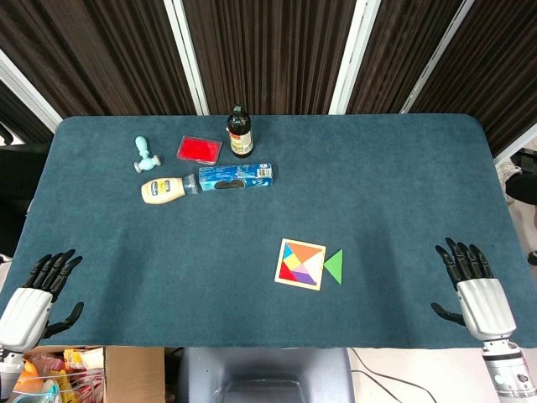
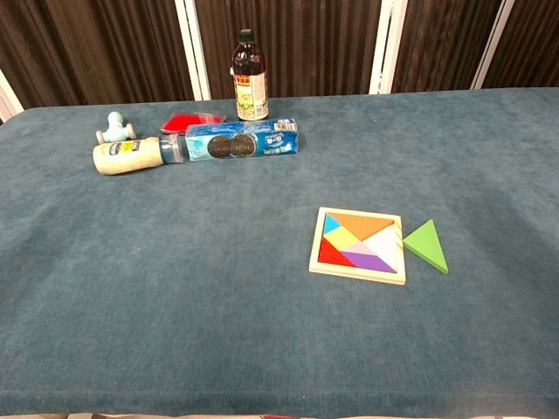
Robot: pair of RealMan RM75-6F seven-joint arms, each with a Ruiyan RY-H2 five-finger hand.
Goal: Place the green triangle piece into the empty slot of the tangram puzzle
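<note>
Nothing grasped yet, looks like the start: right hand (image 1: 474,285) hovers at the near table edge, fingers spread, holding nothing; left hand (image 1: 38,290) likewise at the near left corner. Green triangle piece (image 1: 334,266) lies flat on the cloth, about level with and inboard of the right fingertips, touching or just beside the right edge of the tangram puzzle (image 1: 300,264); its empty slot shows white at that side. Next move likely: right hand reaches in, pinches the triangle. Open cloth between them; bottles (image 1: 240,133) and box (image 1: 235,177) sit far beyond.
</note>
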